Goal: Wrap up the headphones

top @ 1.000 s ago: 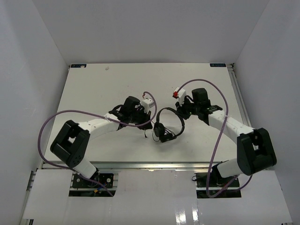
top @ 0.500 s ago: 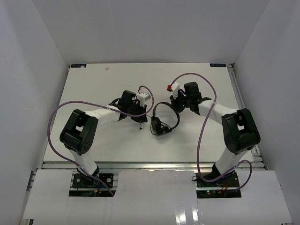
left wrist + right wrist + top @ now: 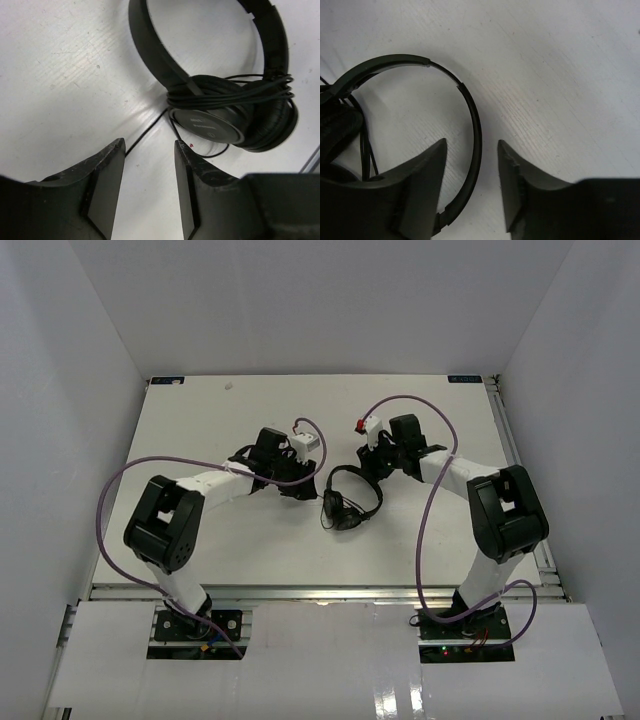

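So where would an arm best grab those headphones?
Probably the thin headband, from straight above, jaws straddling it: it lies on the table with bare surface on both sides, narrow enough to fit. The earcups are bulky and wound with cord.

We see small black on-ear headphones point(image 3: 341, 510) lying flat near ctr of the white table point(image 3: 200, 430). Earcups are stacked together w/ thin cord wound round them. Arched headband loops toward the table's far-right side.

Lab test booth: plain white walls point(image 3: 70, 390), white table point(image 3: 200, 420).
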Robot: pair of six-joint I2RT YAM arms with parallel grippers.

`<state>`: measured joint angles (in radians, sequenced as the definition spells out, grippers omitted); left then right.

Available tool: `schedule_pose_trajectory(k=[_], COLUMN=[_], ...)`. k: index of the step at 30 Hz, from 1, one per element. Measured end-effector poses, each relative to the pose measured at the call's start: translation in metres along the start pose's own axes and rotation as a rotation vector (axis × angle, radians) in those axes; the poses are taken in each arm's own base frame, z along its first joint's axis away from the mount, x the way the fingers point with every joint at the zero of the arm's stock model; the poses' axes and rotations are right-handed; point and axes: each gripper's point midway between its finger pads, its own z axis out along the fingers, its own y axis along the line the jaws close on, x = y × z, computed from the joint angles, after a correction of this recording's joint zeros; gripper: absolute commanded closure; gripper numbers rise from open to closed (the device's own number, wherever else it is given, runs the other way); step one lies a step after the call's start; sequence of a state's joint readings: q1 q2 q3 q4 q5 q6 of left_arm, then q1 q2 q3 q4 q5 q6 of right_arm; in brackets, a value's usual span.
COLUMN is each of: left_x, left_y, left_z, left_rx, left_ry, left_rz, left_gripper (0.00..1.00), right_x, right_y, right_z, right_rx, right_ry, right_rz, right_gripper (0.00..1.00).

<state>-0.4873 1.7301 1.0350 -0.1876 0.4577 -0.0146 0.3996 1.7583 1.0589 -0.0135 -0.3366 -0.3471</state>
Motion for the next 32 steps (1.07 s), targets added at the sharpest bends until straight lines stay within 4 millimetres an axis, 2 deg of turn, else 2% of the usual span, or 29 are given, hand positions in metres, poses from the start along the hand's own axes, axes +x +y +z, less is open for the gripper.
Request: schedule_pose_trajectory(k=[5,7,9,12,16,19,21,24,28,32], left_x=[-0.011,-0.018,-0.022,-0.027,-0.032,-0.028,-0.03,-0.019,-0.008,-0.001], left_y=[-0.018,-0.026,-0.037,-0.055,-0.082,-0.1,-0.111,-0.121,-0.131,-0.131], left_z=[-0.03,-0.044,-0.061,-0.092,-0.14,-0.175,-0.197,-0.221,-0.247,-0.255], left_rx=[0.013,0.021,0.031,0.046,0.069,0.092,0.108,0.117,0.12,0.106], left_ry=[-0.063,-0.107,-0.154,-0.246,-0.414,-0.53,-0.614,-0.697,-0.775,-0.789], left_rz=[0.013,0.02,0.025,0.031,0.042,0.058,0.061,0.051,0.037,0.011], left_gripper=[0.31,0.2,0.04,0.02,0.02,0.02,0.02,0.02,0.02,0.02], right_x=[-0.017,-0.031,-0.046,-0.071,-0.086,-0.073,-0.066,-0.046,-0.023,-0.01], right_y=[0.003,0.002,0.001,-0.004,0.001,0.01,0.008,0.0,-0.009,-0.014], right_z=[-0.023,-0.04,-0.063,-0.107,-0.167,-0.197,-0.214,-0.232,-0.246,-0.253], right_rx=[0.014,0.033,0.06,0.131,0.245,0.318,0.394,0.5,0.592,0.635], right_ry=[-0.024,-0.056,-0.096,-0.181,-0.292,-0.327,-0.339,-0.317,-0.276,-0.254], right_rz=[-0.002,-0.007,-0.013,-0.027,-0.044,-0.027,-0.004,0.036,0.069,0.09], right_gripper=[0.17,0.03,0.1,0.1,0.1,0.1,0.1,0.1,0.1,0.1])
